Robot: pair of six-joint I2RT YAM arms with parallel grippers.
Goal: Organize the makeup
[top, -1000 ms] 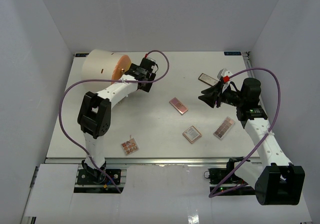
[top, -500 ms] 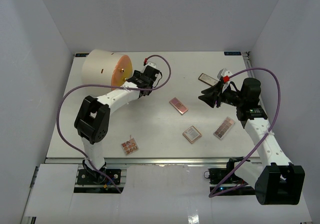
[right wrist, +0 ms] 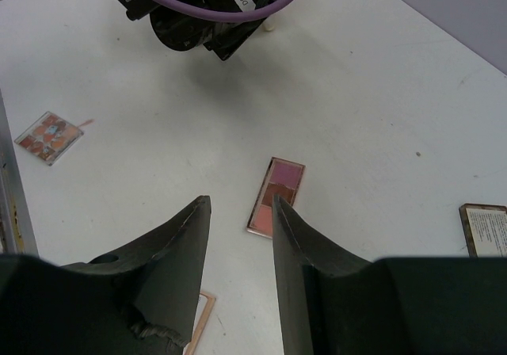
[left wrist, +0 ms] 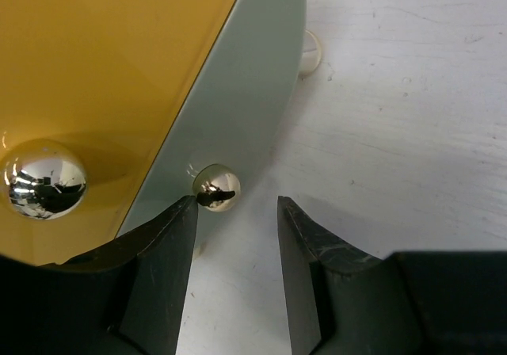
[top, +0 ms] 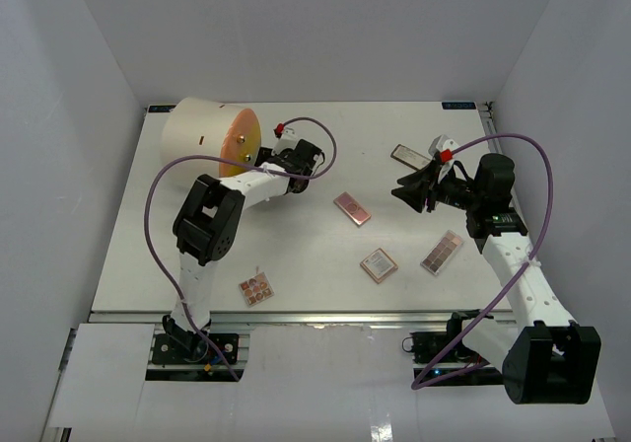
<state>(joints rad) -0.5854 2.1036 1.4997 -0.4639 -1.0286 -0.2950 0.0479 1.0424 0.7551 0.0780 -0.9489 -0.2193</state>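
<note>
Orange fills the upper left of the left wrist view: the glossy face of the cylinder, rimmed in matte grey and carrying two mirror-bright chrome knobs, one large and one small. Over the last second the left gripper has narrowed from wide apart to a modest gap, and its arm has folded its elbow in towards the cylinder. Its black jaws are apart with nothing between them. The small knob sits just at the tip of the left finger, not pinched. We judge that this closing is aimed at that knob, perhaps to open the cylinder as a place for the makeup, though the frames do not show that it opens.

The right gripper has not moved. It hangs well right of the cylinder, jaws apart and empty.

None of the makeup has shifted either. Five flat rectangular palettes lie loose on the white, faintly scuffed tabletop, all apart from the cylinder. The pink palette is the nearest to its orange face. We see no sponges, bottle or lipstick, so the sorting looks barely begun.
</note>
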